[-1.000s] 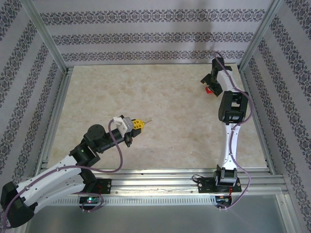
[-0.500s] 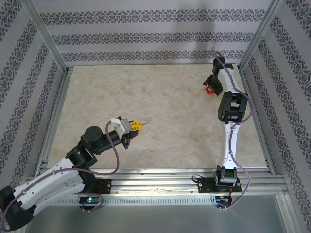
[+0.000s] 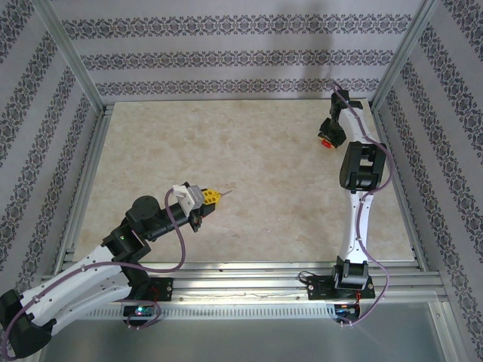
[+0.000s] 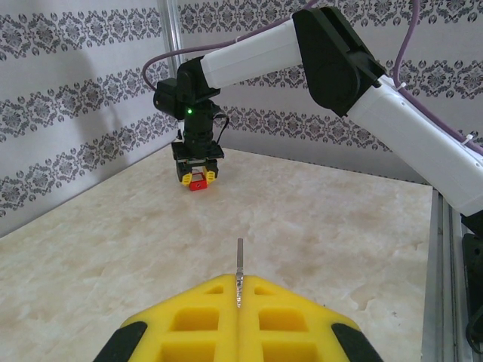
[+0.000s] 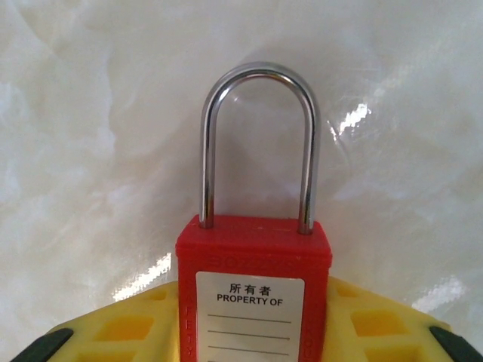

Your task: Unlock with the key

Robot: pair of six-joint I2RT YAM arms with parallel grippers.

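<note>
Key [image 4: 239,265] sticking forward from left claw [image 4: 238,302], pads pinching it tight, hovering over near-left bench [image 3: 249,151]. Red padlock [image 5: 253,253], shackle seated, being clamped in right claw [image 5: 253,332] far right, well apart. Advising: be aligning blade with keyway before pushing; keyway hidden.

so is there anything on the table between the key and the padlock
Nothing. Between the key and the red padlock lies just bare marble tabletop, clearest in the left wrist view.
</note>
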